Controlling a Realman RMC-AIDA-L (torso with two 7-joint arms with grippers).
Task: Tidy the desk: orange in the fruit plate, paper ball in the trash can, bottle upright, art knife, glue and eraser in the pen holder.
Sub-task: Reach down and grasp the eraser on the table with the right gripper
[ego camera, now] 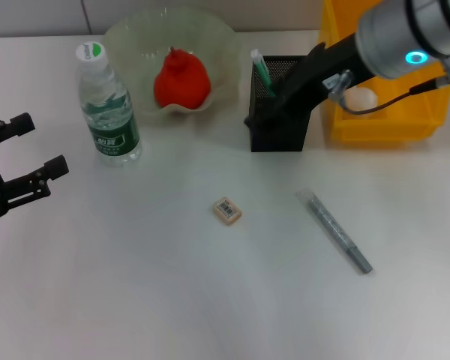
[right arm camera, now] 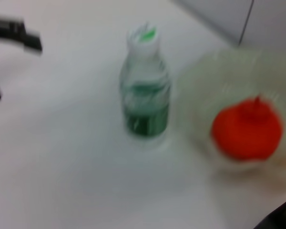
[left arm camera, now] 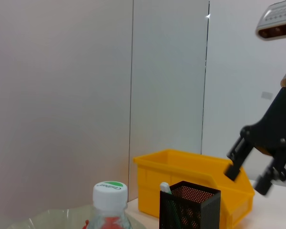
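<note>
The bottle (ego camera: 109, 105) stands upright at the back left. The orange (ego camera: 181, 79) lies in the clear fruit plate (ego camera: 135, 37). The black mesh pen holder (ego camera: 285, 135) holds a white and green stick (ego camera: 260, 69). My right gripper (ego camera: 274, 101) hovers at the holder's rim; in the left wrist view (left arm camera: 248, 179) its fingers stand apart and empty. The eraser (ego camera: 226, 211) and the grey art knife (ego camera: 335, 230) lie on the table. A paper ball (ego camera: 360, 97) lies in the yellow bin (ego camera: 382, 124). My left gripper (ego camera: 22, 161) is open at the left edge.
The yellow bin stands to the right of the pen holder, under my right arm. The bottle (right arm camera: 145, 90), the orange (right arm camera: 246, 129) and the plate (right arm camera: 219, 71) show in the right wrist view. White table surface stretches in front of the eraser and knife.
</note>
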